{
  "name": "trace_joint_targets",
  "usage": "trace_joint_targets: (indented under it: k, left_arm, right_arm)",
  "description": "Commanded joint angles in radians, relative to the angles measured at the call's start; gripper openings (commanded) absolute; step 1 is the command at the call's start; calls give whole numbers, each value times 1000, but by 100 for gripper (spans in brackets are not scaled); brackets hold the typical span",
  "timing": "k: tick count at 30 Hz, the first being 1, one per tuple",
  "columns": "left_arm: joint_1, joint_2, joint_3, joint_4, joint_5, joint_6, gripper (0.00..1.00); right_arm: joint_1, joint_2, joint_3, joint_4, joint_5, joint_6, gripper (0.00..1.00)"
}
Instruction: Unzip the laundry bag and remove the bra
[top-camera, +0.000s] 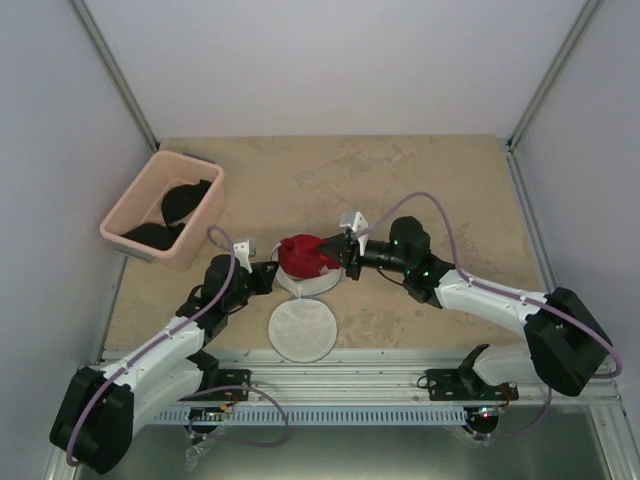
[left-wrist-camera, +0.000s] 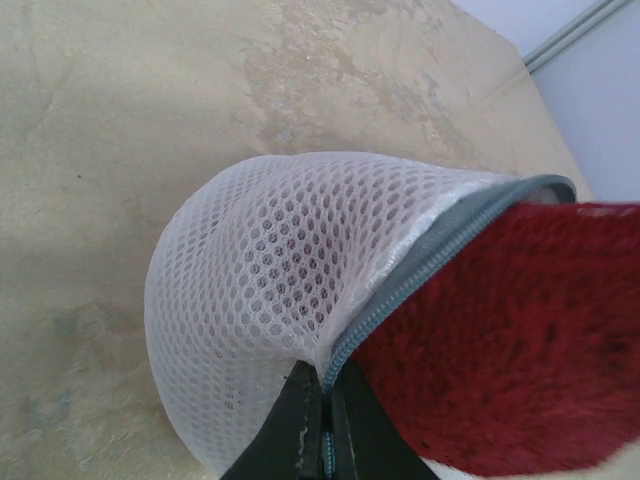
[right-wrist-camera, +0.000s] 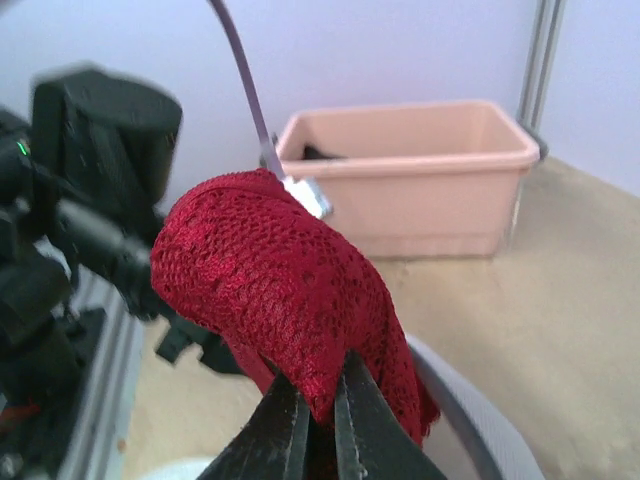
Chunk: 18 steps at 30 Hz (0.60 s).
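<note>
Red fabric showed above the open mouth of the laundry bag (left-wrist-camera: 260, 270): this was the bra (right-wrist-camera: 270, 280), held partly out, with its lower part at the bag's rim in the top view. The right gripper (right-wrist-camera: 320, 405) reached in from the right of the bag, its two fingers pressed together on a fold of the bra's lace edge. The left gripper (left-wrist-camera: 322, 410) came at the bag from its left and near side. Its fingers were closed tight on the bag's rim, pinching the grey zipper (left-wrist-camera: 430, 265) tape where the white mesh met it. Beyond that pinch the mesh wall bulged out rounded, and the bra sat right against the zipper's inner side. The bag's round lid (top-camera: 303, 330) lay flat on the table (top-camera: 420, 180), just nearer the arm bases than the bag. It looked joined to the bag by a narrow strip. Up and to the left of the bag, well apart from it, stood a pink bin (top-camera: 208, 212) holding dark garments (top-camera: 182, 203).
</note>
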Motion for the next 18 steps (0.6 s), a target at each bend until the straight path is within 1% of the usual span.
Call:
trace_joint_targets:
  k: [1, 3, 4, 8, 11, 12, 14, 15, 16, 17, 18]
  left_arm:
    - [-6, -7, -9, 42, 36, 16, 0]
    - [-6, -10, -11, 50, 43, 20, 0]
    - [-6, -11, -14, 58, 52, 23, 0]
    - [-9, -14, -21, 72, 56, 25, 0]
    - [-9, -17, -23, 82, 58, 30, 0]
    - [-9, -23, -24, 90, 61, 39, 7]
    - [-8, -48, -16, 112, 83, 91, 54]
    - [-8, -65, -5, 115, 102, 132, 71]
    - [-7, -91, 13, 104, 124, 189, 82]
    - [-6, -121, 37, 82, 145, 253, 89]
    - [-6, -151, 60, 56, 161, 322, 95]
  right_arm:
    - [-29, -11, 23, 240, -137, 210, 1]
    - [-39, -41, 34, 279, -157, 232, 0]
    - [-42, -61, 46, 270, -149, 226, 1]
    - [-50, -139, 113, 122, -79, 130, 0]
    - [-62, -165, 176, 7, -40, 60, 0]
    - [-68, -169, 198, -35, -38, 36, 0]
    - [-76, -174, 241, -113, -24, -7, 0]
    - [-81, -174, 267, -157, -10, -21, 0]
    - [-87, -173, 295, -205, 21, -33, 1]
    - [-90, -170, 330, -257, 50, -43, 1]
    - [-90, -167, 365, -305, 81, -52, 1]
